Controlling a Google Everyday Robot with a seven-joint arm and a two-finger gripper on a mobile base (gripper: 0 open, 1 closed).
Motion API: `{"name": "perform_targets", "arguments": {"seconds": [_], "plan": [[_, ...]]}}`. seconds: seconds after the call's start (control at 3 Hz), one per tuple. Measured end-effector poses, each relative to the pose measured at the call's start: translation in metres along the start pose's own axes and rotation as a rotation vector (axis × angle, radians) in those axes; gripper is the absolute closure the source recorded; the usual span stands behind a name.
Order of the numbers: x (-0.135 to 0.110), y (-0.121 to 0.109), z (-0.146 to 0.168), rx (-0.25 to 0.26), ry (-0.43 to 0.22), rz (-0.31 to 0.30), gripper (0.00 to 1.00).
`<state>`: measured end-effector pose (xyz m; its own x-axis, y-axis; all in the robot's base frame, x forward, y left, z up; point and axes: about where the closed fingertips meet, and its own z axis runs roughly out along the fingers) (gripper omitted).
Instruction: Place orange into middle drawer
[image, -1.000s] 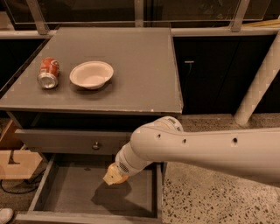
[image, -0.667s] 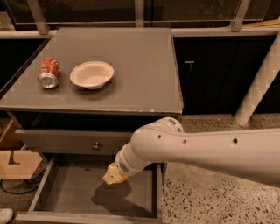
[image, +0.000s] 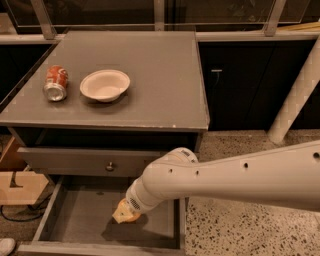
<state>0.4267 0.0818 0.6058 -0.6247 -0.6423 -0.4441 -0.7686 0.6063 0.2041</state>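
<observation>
The gripper (image: 125, 214) sits a little lower and further left than it did a second ago, sinking from the mouth of the middle drawer (image: 75, 220) towards its grey floor. The white arm (image: 240, 175) behind it has dropped by the same small amount. Nothing else has shifted. The red soda can (image: 55, 83) lies on its side at the upper left of the cabinet top (image: 165, 75), with the white bowl (image: 105, 85) just beside it, both as before.

The gripper is at the lower centre of the frame, inside the open middle drawer, right of its middle and nearer its front edge than its back. It is closed on the orange (image: 132, 216), which shows only as a small orange patch at the tip, mostly hidden by the pale gripper parts and the wrist above. A dark shadow lies on the drawer floor just below and in front of it, so the fruit seems to hang slightly clear of the floor, though how far cannot be told.

The drawer with the round knob (image: 110, 166) is directly above, pulled out only slightly, and the arm passes in front of its right end.

For the task, this slow descent reads as the last of the lowering. The orange is already within the drawer walls, and what seems left is the release and then lifting clear without clipping the knobbed drawer.
</observation>
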Motion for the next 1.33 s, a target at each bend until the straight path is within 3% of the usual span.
{"name": "perform_targets", "arguments": {"seconds": [0.33,0.67,1.33], "plan": [[0.012,-0.004,0.048,-0.030,0.003,0.033,1.00],[0.013,-0.004,0.049,-0.032,0.003,0.037,1.00],[0.007,-0.019,0.083,-0.055,-0.053,0.152,1.00]]}}
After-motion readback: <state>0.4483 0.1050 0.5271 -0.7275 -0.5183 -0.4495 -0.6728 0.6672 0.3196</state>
